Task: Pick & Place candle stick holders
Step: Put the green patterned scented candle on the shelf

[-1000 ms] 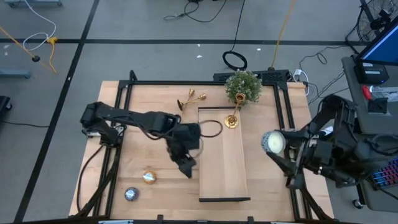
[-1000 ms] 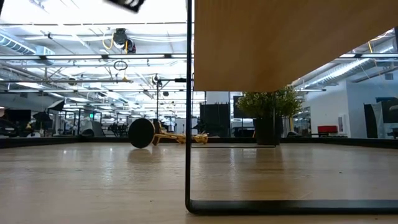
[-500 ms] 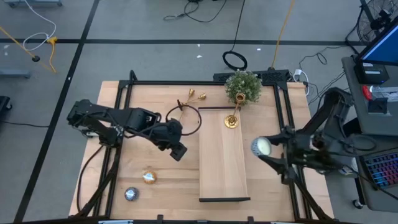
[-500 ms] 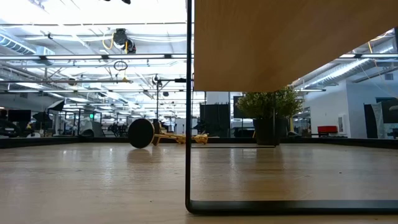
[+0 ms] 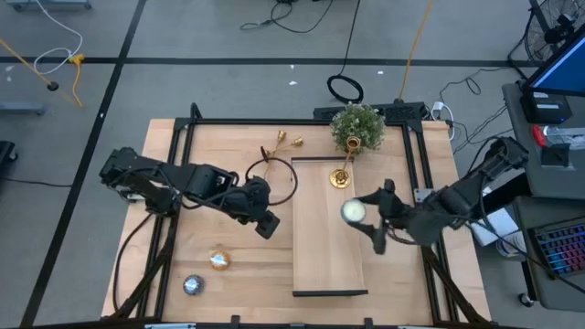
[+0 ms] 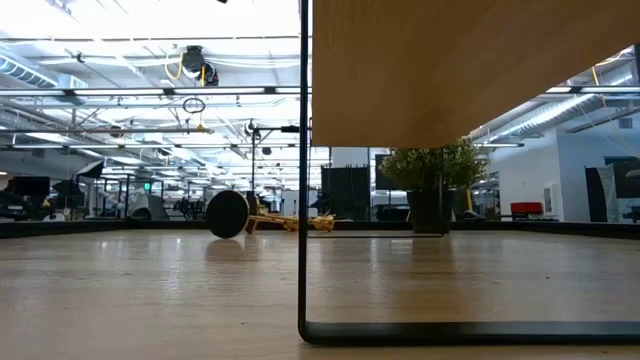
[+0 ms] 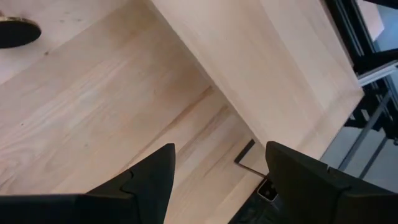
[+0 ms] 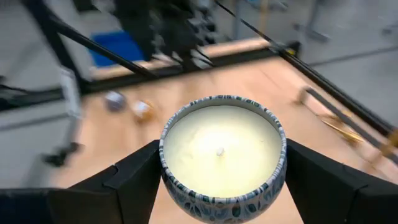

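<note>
One gold candle stick holder [image 5: 340,177] stands upright on its round base at the far end of a raised wooden board [image 5: 327,251]. More gold holders [image 5: 281,144] lie on their sides on the table near the far edge; the low view shows one of these holders [image 6: 285,222]. My right gripper [image 5: 361,217] is shut on a candle tin [image 8: 222,152] with cream wax and a blue-and-white patterned wall, above the board's middle. My left gripper [image 5: 268,227] hangs open over the table just left of the board, with nothing between its fingers [image 7: 149,180]. My right gripper pinches the candle tin between its two fingers [image 8: 127,186], one on each opposite side of the round wall [image 8: 165,171]. The fingers come nearly level from the table's right side. The tin sits upright with its wax up, lifted clear above the board.
A green potted plant [image 5: 356,128] stands at the far edge behind the board. Two small tealight discs [image 5: 219,260] [image 5: 192,285] lie near the table's front left. Black frame rails [image 5: 183,137] run along the table's sides. The board stands on a thin black leg [image 6: 302,200].
My right gripper has come down and toward the table's left with the candle tin, from near the right rail to above the board. My left gripper has drawn back a little from the board's left edge toward the far side and has turned at the wrist.
</note>
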`<state>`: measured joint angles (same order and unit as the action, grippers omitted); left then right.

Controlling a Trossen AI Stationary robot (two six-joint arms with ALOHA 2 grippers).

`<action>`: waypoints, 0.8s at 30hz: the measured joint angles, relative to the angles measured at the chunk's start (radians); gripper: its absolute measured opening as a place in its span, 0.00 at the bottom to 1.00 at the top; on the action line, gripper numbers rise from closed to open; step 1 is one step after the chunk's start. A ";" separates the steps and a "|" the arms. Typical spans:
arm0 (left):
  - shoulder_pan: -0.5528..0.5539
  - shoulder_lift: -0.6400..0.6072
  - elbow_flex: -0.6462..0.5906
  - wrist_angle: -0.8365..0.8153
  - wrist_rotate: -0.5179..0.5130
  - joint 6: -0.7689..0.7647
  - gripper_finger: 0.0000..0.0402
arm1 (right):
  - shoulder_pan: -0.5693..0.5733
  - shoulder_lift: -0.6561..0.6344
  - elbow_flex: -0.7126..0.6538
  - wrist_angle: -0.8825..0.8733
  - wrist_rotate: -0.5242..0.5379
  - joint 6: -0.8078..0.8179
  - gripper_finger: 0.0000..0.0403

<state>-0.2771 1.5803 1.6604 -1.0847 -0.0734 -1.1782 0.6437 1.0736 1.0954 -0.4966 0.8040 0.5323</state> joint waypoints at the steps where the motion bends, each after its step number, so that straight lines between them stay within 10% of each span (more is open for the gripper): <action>1: -0.004 0.001 0.000 -0.001 -0.010 -0.007 0.63 | -0.017 0.003 0.000 -0.030 0.001 0.006 0.72; 10: -0.040 0.001 0.000 0.000 -0.062 -0.041 0.63 | -0.127 0.016 -0.150 0.124 -0.128 0.045 0.72; 24: -0.072 0.001 0.000 0.009 -0.139 -0.062 0.63 | -0.151 0.015 -0.246 0.128 -0.045 0.121 0.72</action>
<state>-0.3489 1.5810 1.6604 -1.0754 -0.2127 -1.2400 0.4927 1.0885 0.8494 -0.3682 0.7586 0.6532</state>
